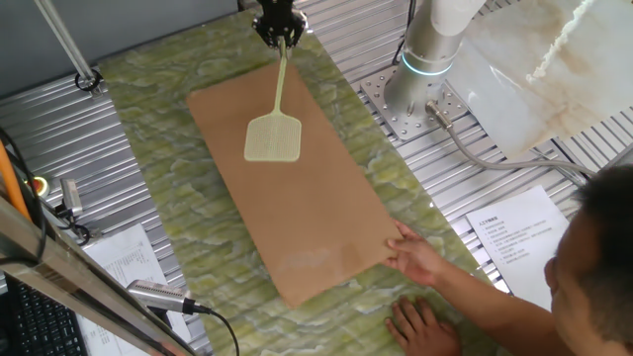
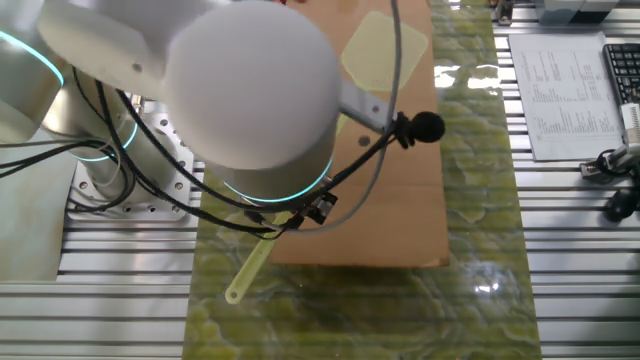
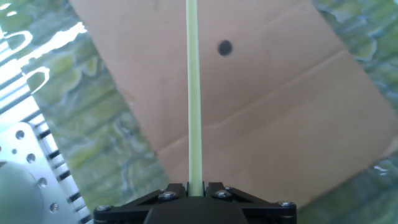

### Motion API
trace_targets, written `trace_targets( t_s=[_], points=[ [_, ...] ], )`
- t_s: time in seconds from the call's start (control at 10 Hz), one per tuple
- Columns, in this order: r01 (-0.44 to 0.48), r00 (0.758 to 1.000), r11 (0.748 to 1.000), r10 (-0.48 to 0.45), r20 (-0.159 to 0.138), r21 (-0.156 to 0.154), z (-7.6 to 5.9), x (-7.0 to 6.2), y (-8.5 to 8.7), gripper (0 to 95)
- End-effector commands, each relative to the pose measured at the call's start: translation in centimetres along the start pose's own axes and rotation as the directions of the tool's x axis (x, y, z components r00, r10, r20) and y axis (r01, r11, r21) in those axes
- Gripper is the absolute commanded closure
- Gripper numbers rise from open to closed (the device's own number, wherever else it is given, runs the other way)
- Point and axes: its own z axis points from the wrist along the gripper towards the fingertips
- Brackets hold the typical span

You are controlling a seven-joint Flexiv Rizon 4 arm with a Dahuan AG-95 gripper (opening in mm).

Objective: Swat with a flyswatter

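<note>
At the far end of the brown board (image 1: 287, 188), the end effector (image 1: 281, 38) pinches the thin handle of the flyswatter (image 1: 274, 135), its fingers pressed against the stem. The mesh head hangs over the board's far half; whether it touches, I cannot tell. A small dark spot (image 3: 224, 47) marks the board. A person's hand (image 1: 419, 259) holds the board's near right corner on the green desk (image 1: 158, 119).
</note>
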Motion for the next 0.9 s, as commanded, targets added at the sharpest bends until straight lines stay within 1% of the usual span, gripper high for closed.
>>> trace_targets(
  t_s=[0.1,0.2,0.3,0.4,0.5,0.6,0.7,0.8,0.9],
  points=[
    [0.051,0.957,0.995,-0.025,-0.29,0.083,-1.2,0.5,-2.3,95.0],
    [0.045,0.955,0.996,-0.02,-0.297,0.079,-0.6,0.1,-2.5,95.0],
    [0.039,0.951,0.997,-0.018,-0.307,0.063,0.1,-0.1,-2.7,95.0],
    [0.043,0.948,0.997,-0.023,-0.317,0.057,0.5,-0.2,-2.7,95.0],
    [0.073,0.933,0.997,-0.054,-0.355,0.04,1.5,0.2,-3.2,95.0],
    [0.131,0.884,0.989,-0.085,-0.46,0.07,2.8,0.9,-3.7,95.0],
    [0.175,0.831,0.979,-0.091,-0.548,0.103,4.4,1.4,-4.1,95.0],
    [0.202,0.804,0.971,-0.088,-0.588,0.13,6.6,2.3,-4.6,95.0],
    [0.209,0.787,0.966,-0.074,-0.613,0.151,7.1,2.7,-4.5,95.0]
  ],
)
